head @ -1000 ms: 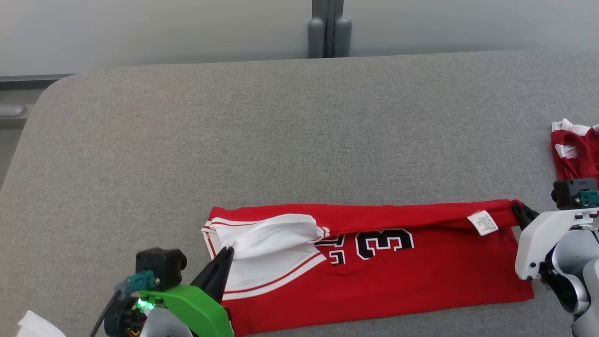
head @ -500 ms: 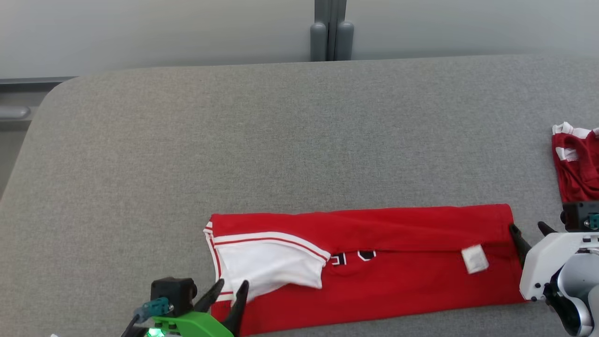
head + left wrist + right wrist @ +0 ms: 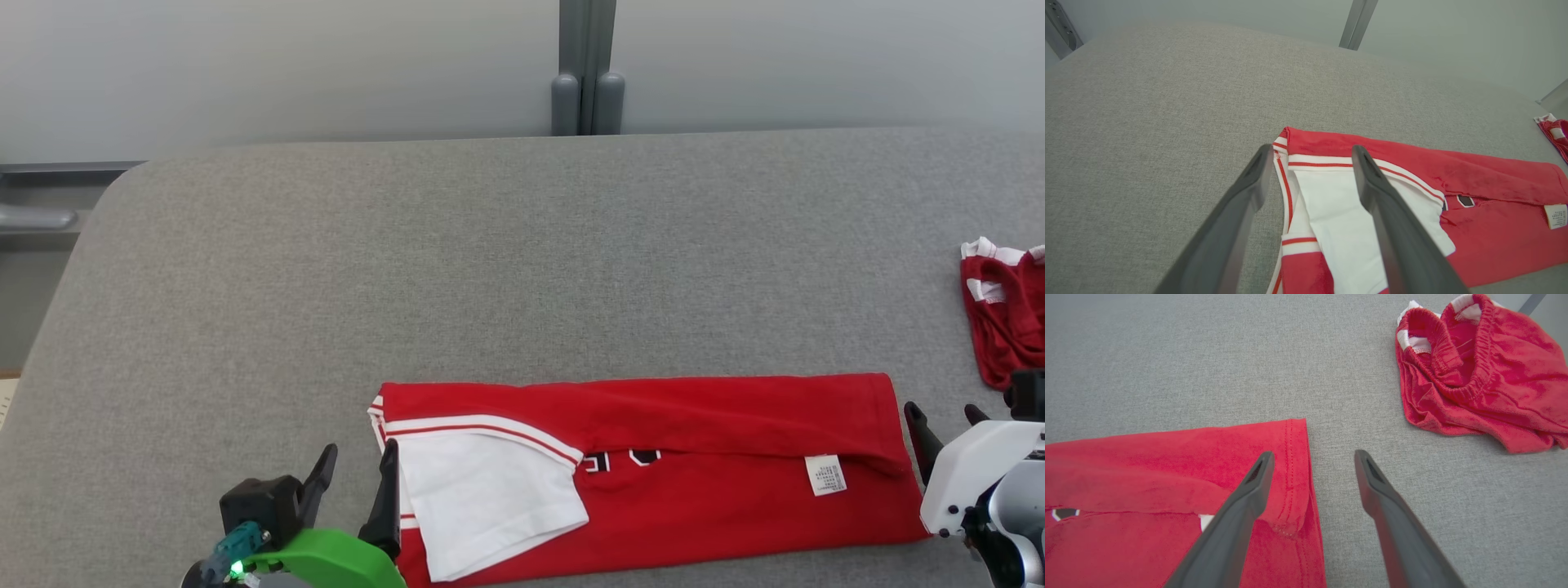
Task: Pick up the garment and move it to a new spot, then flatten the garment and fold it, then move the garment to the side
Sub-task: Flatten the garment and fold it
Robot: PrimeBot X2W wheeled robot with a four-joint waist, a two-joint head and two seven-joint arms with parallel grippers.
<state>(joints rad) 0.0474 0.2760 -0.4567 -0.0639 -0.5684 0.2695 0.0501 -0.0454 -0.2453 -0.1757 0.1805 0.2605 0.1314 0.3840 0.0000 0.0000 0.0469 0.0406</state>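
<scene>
Both pincers gape wide, gripping nothing: my left pincer [image 3: 360,447] sits at the red jersey's [image 3: 694,490] white-trimmed left end, my right pincer [image 3: 940,408] at its right hem. The jersey lies folded lengthwise on the tabletop [image 3: 490,269], near side.

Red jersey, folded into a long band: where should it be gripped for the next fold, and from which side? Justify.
Probably the stitched hem at the right end of the jersey, approached low from the right, where the open right gripper straddles it. That edge is straight, layered and flat, so one finger must slide underneath.
</scene>
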